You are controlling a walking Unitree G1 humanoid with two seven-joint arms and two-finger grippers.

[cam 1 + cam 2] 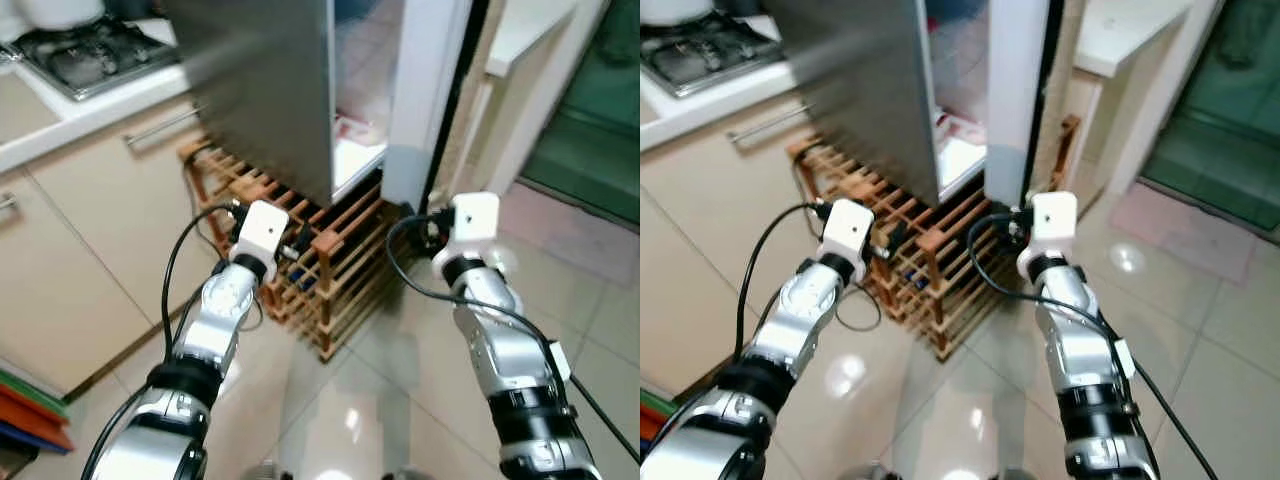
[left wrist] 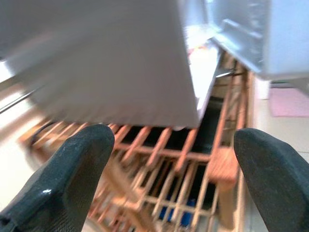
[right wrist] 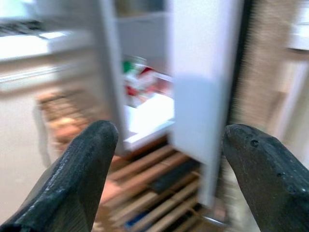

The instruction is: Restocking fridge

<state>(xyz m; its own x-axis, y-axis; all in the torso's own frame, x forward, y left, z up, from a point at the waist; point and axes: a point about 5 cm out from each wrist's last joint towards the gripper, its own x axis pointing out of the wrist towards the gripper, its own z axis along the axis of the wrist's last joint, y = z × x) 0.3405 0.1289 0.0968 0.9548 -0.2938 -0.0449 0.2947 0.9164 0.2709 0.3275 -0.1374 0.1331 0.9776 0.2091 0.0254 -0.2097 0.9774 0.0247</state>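
Left eye view: the tall grey-steel fridge with its door ajar point(image 1: 265, 90) stands straight ahead above a slatted wooden bottle rack point(image 1: 320, 265). Its opening lies nearer the right pincer point(image 3: 164, 169), forward and slightly left. The left pincer point(image 2: 169, 179) faces the lower edge of the fridge's grey side wall. Both pincers gape, holding nothing.

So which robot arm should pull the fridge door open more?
Probably the right. The left gripper, open and empty, points at the lower edge of the fridge's grey side wall. The right gripper, also open, faces the white door beside the gap.
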